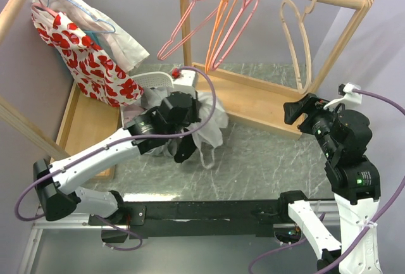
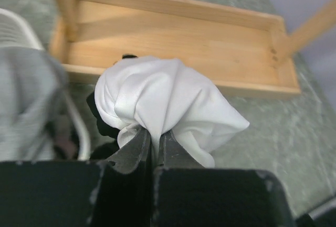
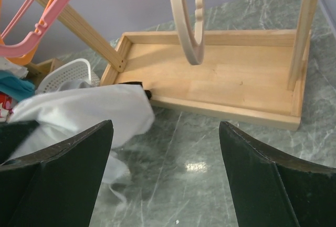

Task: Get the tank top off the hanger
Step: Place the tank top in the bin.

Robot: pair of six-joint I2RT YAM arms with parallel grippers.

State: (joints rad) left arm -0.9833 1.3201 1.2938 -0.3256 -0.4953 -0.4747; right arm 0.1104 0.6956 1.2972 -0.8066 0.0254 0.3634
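The white tank top [image 1: 212,123] hangs bunched from my left gripper [image 1: 188,130], just in front of the right rack's wooden base; a strap loop reaches the table. In the left wrist view the jaws of the left gripper [image 2: 155,135] are closed tight on a fold of the tank top [image 2: 163,96]. No hanger is inside the cloth. Pink and orange hangers [image 1: 218,24] and a wooden hanger [image 1: 297,40] hang bare on the right rack. My right gripper [image 1: 294,109] is open and empty at the right; in its wrist view [image 3: 165,125] the tank top [image 3: 89,114] shows at the left.
The right rack's wooden base tray [image 1: 266,100] stands behind the tank top. A white slatted basket [image 1: 155,84] sits left of it. On the left rack hang a red floral garment [image 1: 88,59] and a white one [image 1: 123,43].
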